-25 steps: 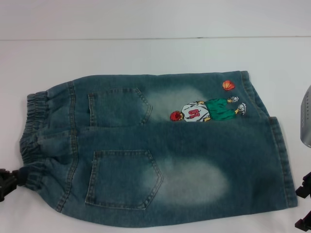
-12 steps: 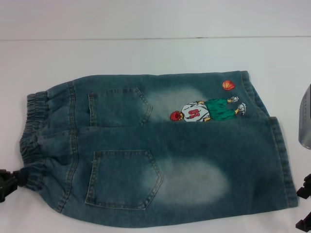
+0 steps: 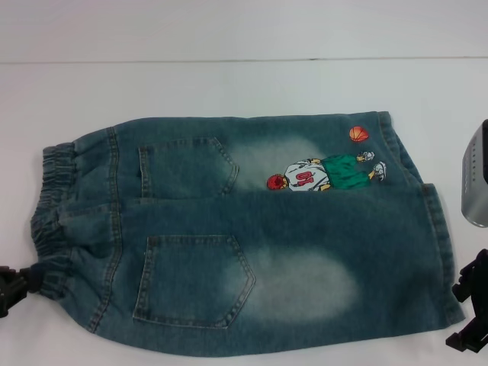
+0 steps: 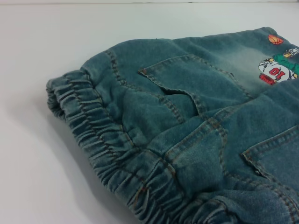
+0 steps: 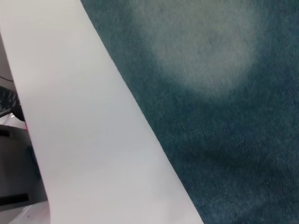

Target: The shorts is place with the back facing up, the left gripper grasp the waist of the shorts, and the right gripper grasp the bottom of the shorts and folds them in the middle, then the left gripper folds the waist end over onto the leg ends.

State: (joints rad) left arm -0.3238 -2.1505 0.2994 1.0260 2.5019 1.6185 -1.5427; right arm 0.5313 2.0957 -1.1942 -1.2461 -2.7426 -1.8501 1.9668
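Across the middle of the white table (image 3: 229,84) the shorts (image 3: 252,236) lie flat and fully spread, back side up, both patch pockets showing; neither fold has begun, as far as the views tell. The waist of the shorts (image 3: 49,221), a gathered elastic band, points toward the table's left edge, and the bottom of the shorts (image 3: 435,236), with its stitched hems, toward the right edge. The left gripper (image 3: 11,288) sits at the near-left corner of the garment, at the band's near end; its jaws have closed on the cloth. The right gripper (image 3: 471,313) stands just beside the near hem corner, and its jaws are still open. So the right gripper's grasp, the fold through the middle, and the waist-over-legs fold all look still to be done. The only readable writing is on the embroidered basketball player (image 3: 324,174), whose jersey shows red digits, seemingly "10" in the left wrist view; an orange ball (image 3: 358,134) is stitched beside him.
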